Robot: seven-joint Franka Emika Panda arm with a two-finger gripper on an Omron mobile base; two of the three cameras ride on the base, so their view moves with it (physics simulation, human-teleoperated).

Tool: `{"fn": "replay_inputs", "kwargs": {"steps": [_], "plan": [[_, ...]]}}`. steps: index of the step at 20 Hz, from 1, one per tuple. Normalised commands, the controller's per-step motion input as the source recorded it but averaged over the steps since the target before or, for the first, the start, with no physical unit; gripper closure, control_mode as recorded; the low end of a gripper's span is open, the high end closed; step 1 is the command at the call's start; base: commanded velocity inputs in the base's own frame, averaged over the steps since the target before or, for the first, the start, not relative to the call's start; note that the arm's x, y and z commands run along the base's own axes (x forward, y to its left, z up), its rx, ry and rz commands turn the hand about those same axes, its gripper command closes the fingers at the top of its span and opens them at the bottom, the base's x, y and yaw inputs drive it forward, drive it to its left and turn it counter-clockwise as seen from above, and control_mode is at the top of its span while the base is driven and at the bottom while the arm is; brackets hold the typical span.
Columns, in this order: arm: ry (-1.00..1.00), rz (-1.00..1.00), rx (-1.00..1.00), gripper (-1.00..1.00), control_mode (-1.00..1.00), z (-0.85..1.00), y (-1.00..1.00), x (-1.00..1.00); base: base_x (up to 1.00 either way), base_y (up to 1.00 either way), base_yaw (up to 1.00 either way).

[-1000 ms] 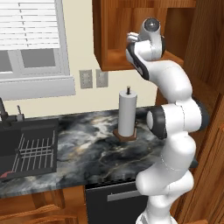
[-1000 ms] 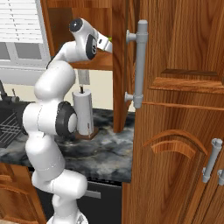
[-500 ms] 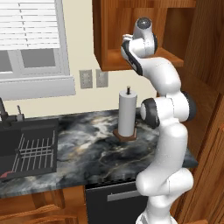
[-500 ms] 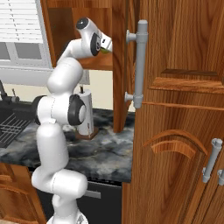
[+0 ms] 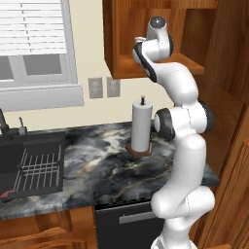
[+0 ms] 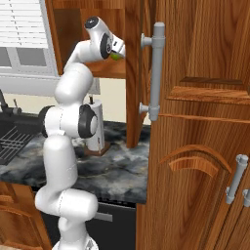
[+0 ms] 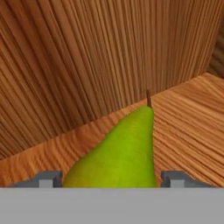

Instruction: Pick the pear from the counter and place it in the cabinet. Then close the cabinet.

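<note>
— So where is the pear (image 7: 120, 153)?

— Inside the cabinet (image 6: 131, 63), lying on the cabinet's wooden shelf bottom, stem pointing toward the back wall.

— And the gripper (image 7: 111, 178)?

— Reaching into the cabinet, one fingertip (image 7: 48, 178) on each side of the pear. Whether the tips press the fruit or stand clear of it, I cannot tell.

— The cabinet door?

— Swung open, its grey bar handle (image 6: 156, 71) just beside the arm's wrist.

No readable text, label, brand, number or sign is appearing on any surface; wood, stone and fruit are all showing plain, unmarked finishes in every view.
</note>
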Motion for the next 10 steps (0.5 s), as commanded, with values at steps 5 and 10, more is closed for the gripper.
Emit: {"fn": "replay_inputs", "kwargs": {"steps": [5, 10], "plan": [[-0.15, 0.02, -0.08, -1.0, -1.0, -0.17, 0.0, -0.35, 0.0, 0.0, 0.0], [-0.32, 0.03, -0.16, -1.0, -1.0, 0.01, 0.02, -0.84, 0.0, 0.0, 0.0]]}}
